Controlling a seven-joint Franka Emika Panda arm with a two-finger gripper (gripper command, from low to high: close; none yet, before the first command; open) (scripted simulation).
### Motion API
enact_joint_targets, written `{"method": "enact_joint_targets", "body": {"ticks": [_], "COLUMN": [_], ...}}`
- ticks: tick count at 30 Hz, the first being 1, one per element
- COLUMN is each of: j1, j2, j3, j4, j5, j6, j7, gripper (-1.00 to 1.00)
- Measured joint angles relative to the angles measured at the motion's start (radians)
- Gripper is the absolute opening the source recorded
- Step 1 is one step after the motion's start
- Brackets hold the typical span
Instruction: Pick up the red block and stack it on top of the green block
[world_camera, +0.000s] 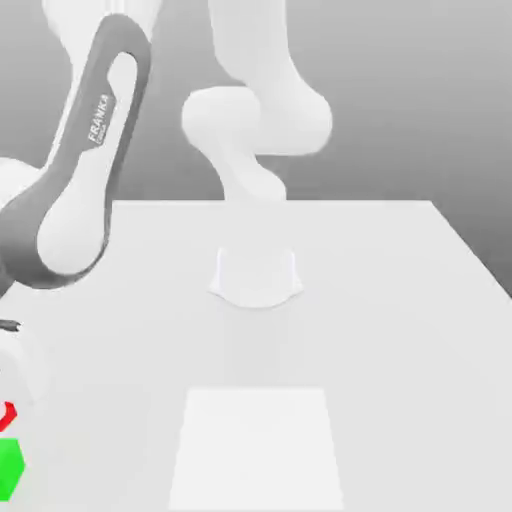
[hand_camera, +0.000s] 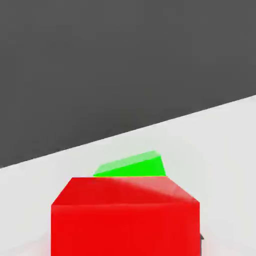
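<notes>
At the exterior view's eight o'clock edge, the end effector (world_camera: 6, 400) is clamped on the red block (world_camera: 8, 414), held just above the green block (world_camera: 9, 467) on the white desk (world_camera: 380, 330). Hand view: the green block peeks from behind the red one.

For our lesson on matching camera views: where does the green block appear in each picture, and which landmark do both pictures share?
Exterior view: the green block sits at the picture's far left edge, low down, partly cut off, just below a sliver of the red block.
Hand view: the green block peeks out just behind the large red block, on the white table.
Shared landmark: the red block next to the green one.
</notes>
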Motion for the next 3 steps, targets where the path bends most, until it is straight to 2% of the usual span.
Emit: {"method": "enact_joint_targets", "body": {"ticks": [3], "j1": [0.0], "j2": [0.0], "j3": [0.0], "j4": [0.0], "j5": [0.0], "j6": [0.0], "j7": [0.0], "gripper": [1.0]}}
